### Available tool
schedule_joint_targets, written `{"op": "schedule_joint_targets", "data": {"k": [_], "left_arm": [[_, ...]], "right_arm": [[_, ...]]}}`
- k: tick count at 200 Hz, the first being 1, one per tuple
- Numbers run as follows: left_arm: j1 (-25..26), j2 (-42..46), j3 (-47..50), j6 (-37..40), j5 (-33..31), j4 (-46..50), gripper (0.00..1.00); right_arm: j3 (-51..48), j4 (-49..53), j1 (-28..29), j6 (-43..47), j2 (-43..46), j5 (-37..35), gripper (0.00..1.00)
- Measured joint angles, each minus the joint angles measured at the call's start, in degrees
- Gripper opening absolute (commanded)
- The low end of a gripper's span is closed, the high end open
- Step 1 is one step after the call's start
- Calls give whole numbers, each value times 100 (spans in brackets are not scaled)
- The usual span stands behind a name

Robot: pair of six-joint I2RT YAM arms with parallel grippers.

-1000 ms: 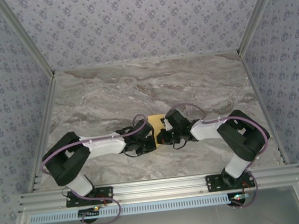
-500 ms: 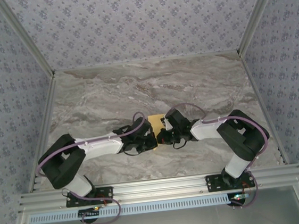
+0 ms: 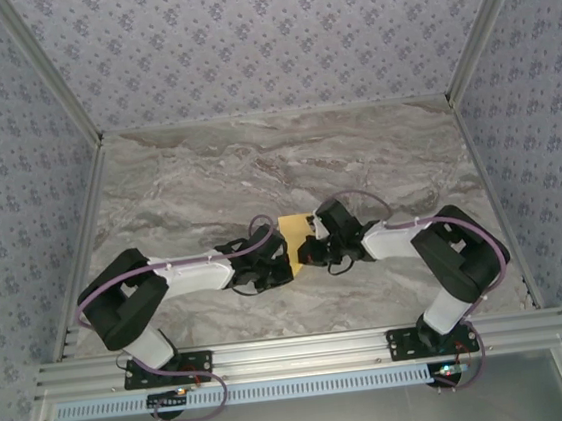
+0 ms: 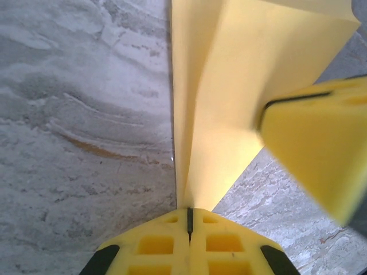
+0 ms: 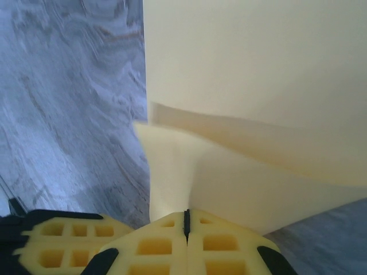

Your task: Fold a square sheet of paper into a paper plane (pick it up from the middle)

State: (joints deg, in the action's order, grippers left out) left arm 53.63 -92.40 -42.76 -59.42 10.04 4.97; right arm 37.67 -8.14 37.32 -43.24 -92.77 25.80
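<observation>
The mustard-yellow sheet of paper (image 3: 292,231), partly folded with a crease, sits between both hands at the middle of the marble table (image 3: 207,178). The left hand (image 4: 189,215) is pinched tight on one edge. The right hand (image 5: 186,217) is shut and empty, its tips over the folded edge.

A lab booth: aluminium frame (image 3: 296,351), patterned wall panels (image 3: 263,41), marble-look tabletop (image 3: 256,163).

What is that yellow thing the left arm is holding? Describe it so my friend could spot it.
Start at the grey marbled table and look to its middle, a little toward the front. There the left gripper pinches the sheet of paper, with the right gripper's closed tips over the folded edge. It is thin, creased and mustard-yellow against grey stone and black grippers.
</observation>
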Motion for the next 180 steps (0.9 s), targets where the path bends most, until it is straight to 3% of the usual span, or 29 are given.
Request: {"op": "schedule_joint_targets", "data": {"k": [47, 142, 180], "left_arm": [[-42, 17, -2, 50, -2, 4, 7], [-638, 498, -122, 448, 157, 13, 38], [-693, 321, -184, 605, 378, -118, 40]], "right_arm": [[0, 116, -413, 28, 238, -201, 0], [42, 197, -428, 48, 44, -195, 1], [52, 192, -428, 46, -9, -175, 2]]}}
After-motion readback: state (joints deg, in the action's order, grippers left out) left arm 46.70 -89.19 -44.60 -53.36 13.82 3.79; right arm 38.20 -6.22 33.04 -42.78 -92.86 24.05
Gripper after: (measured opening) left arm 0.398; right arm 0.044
